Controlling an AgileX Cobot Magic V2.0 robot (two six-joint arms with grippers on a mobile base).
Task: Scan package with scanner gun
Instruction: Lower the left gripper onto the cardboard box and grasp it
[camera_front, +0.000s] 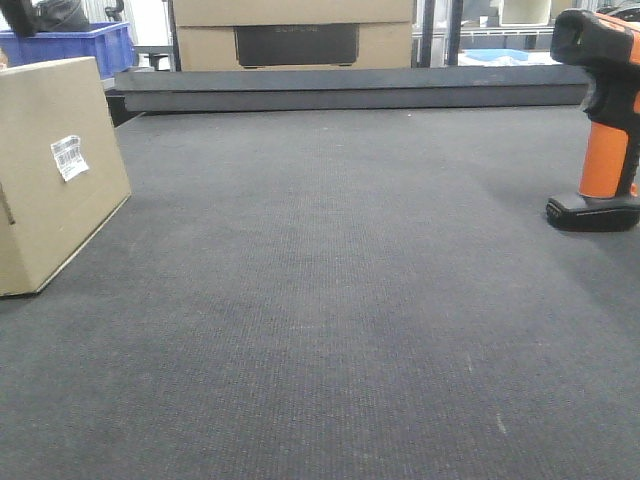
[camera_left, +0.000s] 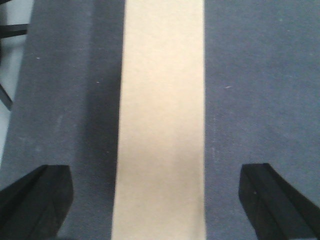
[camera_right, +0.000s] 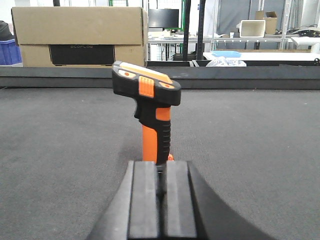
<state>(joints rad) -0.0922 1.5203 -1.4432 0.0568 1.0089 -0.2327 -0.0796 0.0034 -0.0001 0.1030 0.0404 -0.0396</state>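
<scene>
The package (camera_front: 55, 190), a tan cardboard box with a white barcode label (camera_front: 69, 157), stands on the dark mat at the far left. In the left wrist view its narrow tan face (camera_left: 162, 125) runs straight down the middle, and my left gripper (camera_left: 157, 200) hangs open over it, one black finger (camera_left: 37, 200) on each side and apart from the box. The scanner gun (camera_front: 605, 140), orange handle and black head, stands upright on its foot at the far right. My right gripper (camera_right: 161, 167) is shut and empty, low above the mat just in front of the scanner gun (camera_right: 150, 105), hiding its foot.
A larger cardboard box with a dark panel (camera_front: 295, 35) stands behind a raised black ledge (camera_front: 350, 88) along the mat's far edge. A blue crate (camera_front: 80, 45) sits at the back left. Shelving and tables fill the background. The mat's left edge (camera_left: 15, 100) shows beside the package.
</scene>
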